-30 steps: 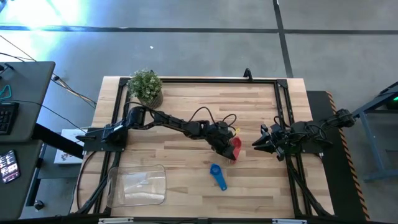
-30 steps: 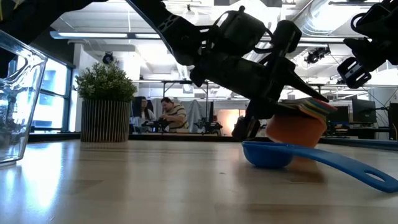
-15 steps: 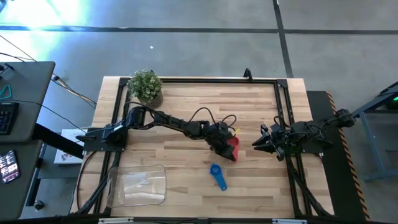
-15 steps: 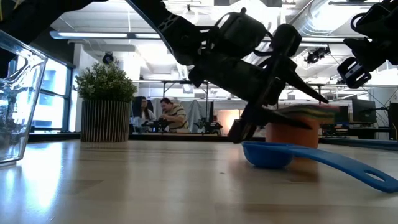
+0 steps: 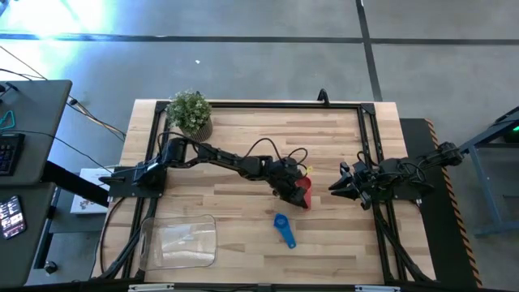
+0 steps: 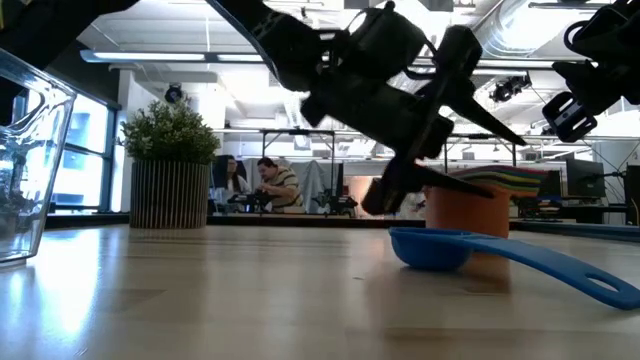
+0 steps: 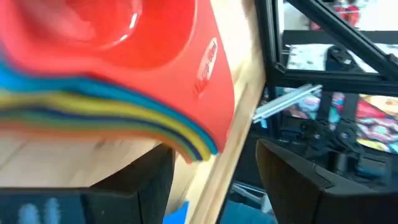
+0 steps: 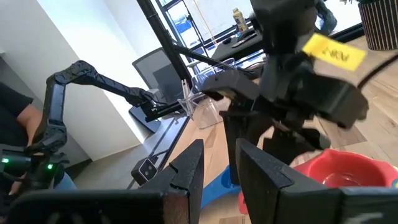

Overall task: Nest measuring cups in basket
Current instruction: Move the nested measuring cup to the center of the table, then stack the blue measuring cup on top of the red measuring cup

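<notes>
Left gripper (image 5: pixel 292 192) sits mid-table at the nested stack of measuring cups (image 6: pixel 478 205), red cup (image 5: pixel 303 193) on top.

Change over the last second: in the low view the stack was tipped and lifted off the wood on one side; now it stands level, orange base flat on the table, layered handles horizontal. The gripper has risen a little relative to the stack and its fingers now straddle the handle end rather than levering it. In the high view the stack has barely shifted position.

Finger state: the left wrist view shows both dark fingers (image 7: pixel 292 180) spread, with the fanned handle tips between them and daylight either side. Reads as open, not clamped, though the view is very close and contact on the far side cannot be ruled out.

Blue cup (image 5: pixel 284 228) lies alone on the table, just in front of the stack, handle pointing away from it. It is not nested.

Basket (image 5: pixel 180 241) stands at the near left corner, well apart from the stack, and looks empty.

Right gripper (image 5: pixel 334 190) waits at the right side of the table, pointing toward the stack; the right wrist view shows a narrow gap between its fingers (image 8: pixel 186 171).

Meaning for the task, as a judgement: the stack has been set down or settled, not carried. Transfer to the basket is not yet begun, and the blue cup is outstanding. Potted plant (image 5: pixel 190 113) at the far left, uninvolved.
</notes>
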Controlling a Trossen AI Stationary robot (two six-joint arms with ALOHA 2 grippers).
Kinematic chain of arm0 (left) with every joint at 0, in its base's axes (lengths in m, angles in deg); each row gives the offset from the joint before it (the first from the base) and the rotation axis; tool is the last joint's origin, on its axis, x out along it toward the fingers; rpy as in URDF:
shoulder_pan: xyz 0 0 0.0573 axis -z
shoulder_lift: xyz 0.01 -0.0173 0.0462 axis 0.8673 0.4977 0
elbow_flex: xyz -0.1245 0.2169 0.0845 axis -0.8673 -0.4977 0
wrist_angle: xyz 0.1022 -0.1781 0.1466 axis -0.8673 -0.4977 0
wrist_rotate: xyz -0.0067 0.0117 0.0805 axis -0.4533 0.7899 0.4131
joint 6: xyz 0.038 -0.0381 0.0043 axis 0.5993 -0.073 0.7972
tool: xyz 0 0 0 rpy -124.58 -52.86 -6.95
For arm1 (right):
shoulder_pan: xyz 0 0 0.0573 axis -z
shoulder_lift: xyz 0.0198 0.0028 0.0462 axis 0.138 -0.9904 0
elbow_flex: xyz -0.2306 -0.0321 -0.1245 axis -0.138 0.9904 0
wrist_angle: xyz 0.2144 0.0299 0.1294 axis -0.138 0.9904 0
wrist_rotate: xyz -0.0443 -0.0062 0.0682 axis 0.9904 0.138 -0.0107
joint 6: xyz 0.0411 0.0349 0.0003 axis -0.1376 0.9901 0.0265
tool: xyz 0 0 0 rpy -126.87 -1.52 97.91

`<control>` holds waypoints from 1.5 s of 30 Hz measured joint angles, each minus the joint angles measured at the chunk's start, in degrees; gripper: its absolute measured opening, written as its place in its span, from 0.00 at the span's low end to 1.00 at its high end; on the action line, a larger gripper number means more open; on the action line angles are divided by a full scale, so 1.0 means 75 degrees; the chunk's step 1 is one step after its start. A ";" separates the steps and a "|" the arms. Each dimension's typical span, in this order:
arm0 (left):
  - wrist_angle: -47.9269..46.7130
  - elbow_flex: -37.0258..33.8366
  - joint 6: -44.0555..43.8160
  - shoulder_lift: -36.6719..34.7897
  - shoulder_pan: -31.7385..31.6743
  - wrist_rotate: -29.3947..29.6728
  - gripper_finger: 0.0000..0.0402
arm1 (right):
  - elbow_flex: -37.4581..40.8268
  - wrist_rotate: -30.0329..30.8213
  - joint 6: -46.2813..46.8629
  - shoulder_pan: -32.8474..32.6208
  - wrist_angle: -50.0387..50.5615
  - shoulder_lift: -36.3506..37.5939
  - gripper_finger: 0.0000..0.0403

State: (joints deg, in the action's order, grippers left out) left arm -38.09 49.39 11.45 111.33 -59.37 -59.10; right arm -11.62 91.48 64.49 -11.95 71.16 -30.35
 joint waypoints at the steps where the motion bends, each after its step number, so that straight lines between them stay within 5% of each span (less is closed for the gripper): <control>1: -0.0196 0.0000 0.0046 -0.0076 0.0000 0.0113 0.54 | 0.0000 0.0000 -0.0002 -0.0001 0.0001 0.0000 0.22; 16: -0.1787 0.0000 0.0656 -0.1529 0.0306 0.1802 0.54 | 0.0000 0.0000 0.0000 0.0000 0.0001 0.0000 0.22; 27: -0.4469 0.0000 -0.0625 -0.2107 0.1372 0.2979 0.54 | -0.0001 0.0003 0.0000 0.0001 0.0001 0.0000 0.22; 45: -0.4758 -0.0003 -0.0067 -0.1757 0.1957 0.3749 0.54 | 0.0000 0.0003 0.0000 -0.0002 0.0000 0.0000 0.22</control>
State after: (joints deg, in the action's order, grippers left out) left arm -73.77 49.37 10.95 98.15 -44.70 -30.99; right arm -11.62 91.51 64.49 -11.97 71.15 -30.35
